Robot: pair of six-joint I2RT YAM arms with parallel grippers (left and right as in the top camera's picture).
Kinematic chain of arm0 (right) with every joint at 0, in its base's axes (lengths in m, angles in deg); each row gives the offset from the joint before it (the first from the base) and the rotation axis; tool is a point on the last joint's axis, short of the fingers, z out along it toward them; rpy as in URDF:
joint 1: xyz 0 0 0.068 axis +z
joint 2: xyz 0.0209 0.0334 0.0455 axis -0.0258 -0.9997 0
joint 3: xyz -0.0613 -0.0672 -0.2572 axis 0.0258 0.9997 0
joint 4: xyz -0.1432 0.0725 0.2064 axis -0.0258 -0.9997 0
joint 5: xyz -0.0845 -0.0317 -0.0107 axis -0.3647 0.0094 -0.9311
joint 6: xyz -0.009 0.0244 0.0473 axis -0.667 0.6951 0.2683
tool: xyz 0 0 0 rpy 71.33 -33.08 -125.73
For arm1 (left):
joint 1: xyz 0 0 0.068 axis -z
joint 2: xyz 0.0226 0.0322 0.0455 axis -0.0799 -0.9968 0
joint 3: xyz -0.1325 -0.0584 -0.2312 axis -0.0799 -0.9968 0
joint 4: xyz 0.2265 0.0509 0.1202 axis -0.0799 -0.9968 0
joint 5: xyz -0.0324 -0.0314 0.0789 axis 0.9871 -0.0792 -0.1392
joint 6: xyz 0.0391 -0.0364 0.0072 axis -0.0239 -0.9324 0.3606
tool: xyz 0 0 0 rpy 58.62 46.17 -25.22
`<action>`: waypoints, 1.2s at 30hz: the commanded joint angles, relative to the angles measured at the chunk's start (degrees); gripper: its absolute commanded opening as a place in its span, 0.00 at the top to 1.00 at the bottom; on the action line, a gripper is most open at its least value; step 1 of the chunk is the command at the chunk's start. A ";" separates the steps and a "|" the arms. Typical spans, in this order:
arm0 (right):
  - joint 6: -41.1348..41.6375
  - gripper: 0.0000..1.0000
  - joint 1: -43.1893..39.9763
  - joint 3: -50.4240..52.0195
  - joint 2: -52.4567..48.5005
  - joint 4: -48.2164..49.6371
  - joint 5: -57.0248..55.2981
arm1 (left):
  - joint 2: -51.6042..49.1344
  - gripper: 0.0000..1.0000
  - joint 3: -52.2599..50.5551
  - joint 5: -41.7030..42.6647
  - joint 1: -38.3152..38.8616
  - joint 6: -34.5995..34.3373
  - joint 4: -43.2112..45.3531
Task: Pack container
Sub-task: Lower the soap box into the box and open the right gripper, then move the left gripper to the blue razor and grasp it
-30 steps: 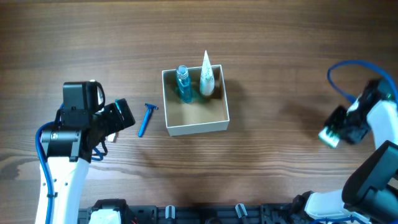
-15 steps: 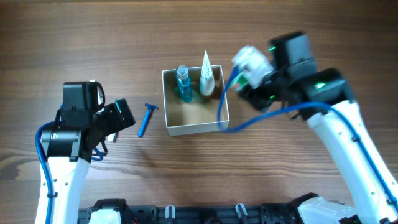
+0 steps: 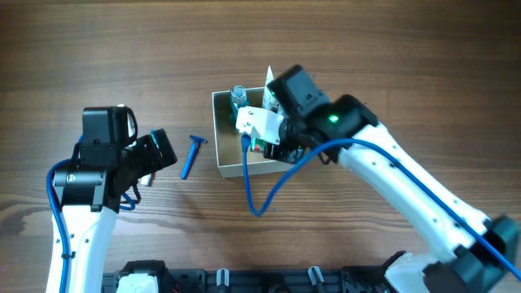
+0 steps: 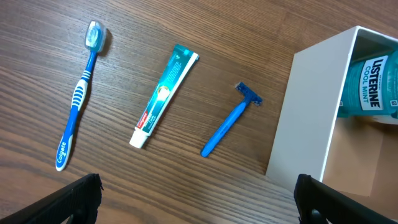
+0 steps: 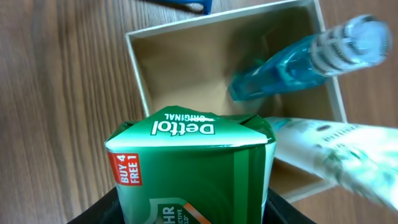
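One container is being viewed directly beneath the right gripper, whose fingers are being pressed onto a green Dettol packet. Beyond the packet, a mouthwash bottle and a white tube are being housed inside. The left gripper is being held wide. Ahead of it, a razor, toothpaste and a toothbrush are being borne by the table.

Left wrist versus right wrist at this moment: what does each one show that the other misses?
Only left wrist: the toothbrush and the toothpaste. Only right wrist: the green soap packet over the box, and a white tube inside it. Both: the box, the mouthwash bottle and the blue razor, though the right wrist catches only a sliver of the razor.
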 commanded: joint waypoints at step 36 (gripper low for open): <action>47.91 0.00 -28.30 0.42 16.70 1.20 0.90 | -9.66 0.01 1.05 3.34 3.80 2.93 2.14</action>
